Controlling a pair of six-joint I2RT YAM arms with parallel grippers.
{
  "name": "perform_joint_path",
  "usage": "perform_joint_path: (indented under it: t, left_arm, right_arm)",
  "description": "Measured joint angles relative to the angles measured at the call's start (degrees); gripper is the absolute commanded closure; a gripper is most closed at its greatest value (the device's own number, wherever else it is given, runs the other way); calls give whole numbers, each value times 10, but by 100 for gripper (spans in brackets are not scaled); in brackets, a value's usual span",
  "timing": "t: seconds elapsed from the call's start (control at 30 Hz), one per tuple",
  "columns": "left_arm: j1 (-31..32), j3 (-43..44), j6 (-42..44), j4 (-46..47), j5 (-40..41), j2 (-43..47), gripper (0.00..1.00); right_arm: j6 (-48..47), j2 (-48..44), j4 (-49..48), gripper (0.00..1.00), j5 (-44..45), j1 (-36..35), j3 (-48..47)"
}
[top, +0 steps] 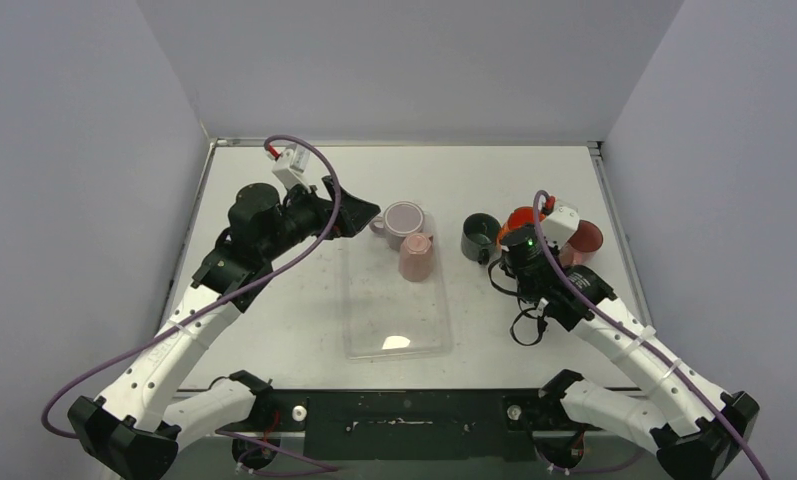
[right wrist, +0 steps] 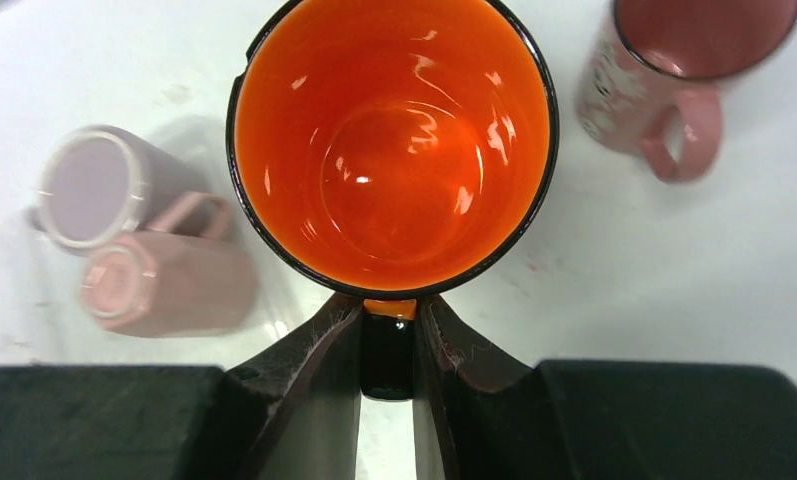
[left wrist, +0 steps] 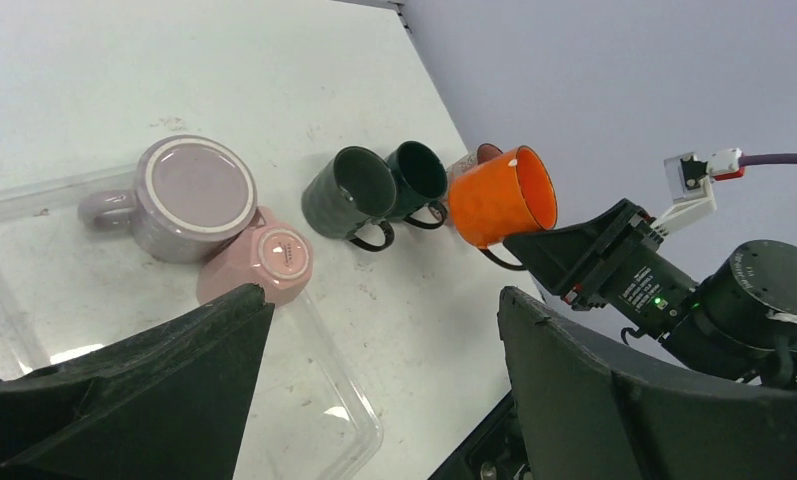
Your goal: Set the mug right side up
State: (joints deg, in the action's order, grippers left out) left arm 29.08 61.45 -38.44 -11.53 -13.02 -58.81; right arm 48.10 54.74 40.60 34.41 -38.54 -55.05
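My orange mug (right wrist: 394, 150) is glossy, with a black rim and handle. Beside it: a dark grey mug (left wrist: 346, 190), a deep green mug (left wrist: 417, 172), a rose mug (right wrist: 664, 70); farther off, a lilac mug (left wrist: 189, 195) and a pale pink mug (left wrist: 264, 262).

No legible text.

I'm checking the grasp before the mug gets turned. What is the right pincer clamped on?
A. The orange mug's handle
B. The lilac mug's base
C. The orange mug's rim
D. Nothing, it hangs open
A: in the right wrist view, the right pincer is shut on the dark handle just below the orange mug, whose rim is untouched.
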Motion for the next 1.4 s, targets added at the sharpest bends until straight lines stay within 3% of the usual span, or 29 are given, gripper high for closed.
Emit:
perform_joint_path:
  t: [0.3, 0.6, 0.8, 0.97, 1.03, 1.17, 1.27, 1.4]
  left_arm:
    - [0, 0, 16, -37, 18, -5, 15]
    - [1, 12, 44, -113, 26, -48, 12]
    - [8, 12, 59, -137, 52, -50, 2]
    - [10, 12, 76, -154, 72, -59, 4]
    - [10, 12, 80, -159, 74, -63, 4]
    - [11, 12, 89, -161, 70, -65, 4]
    - [19, 12, 89, -161, 68, -68, 3]
    - [58, 12, 87, -155, 76, -81, 2]
  right_arm:
    - [30, 5, 66, 95, -30, 23, 33]
    - [45, 21, 52, 95, -78, 50, 132]
    - [43, 30, 12, 95, -109, 85, 177]
    - [35, 30, -21, 95, -119, 104, 203]
    - [33, 30, -40, 88, -121, 112, 211]
    - [30, 30, -64, 61, -124, 130, 224]
    - [28, 30, -65, 35, -132, 134, 227]
    - [19, 28, -60, 25, -135, 134, 226]
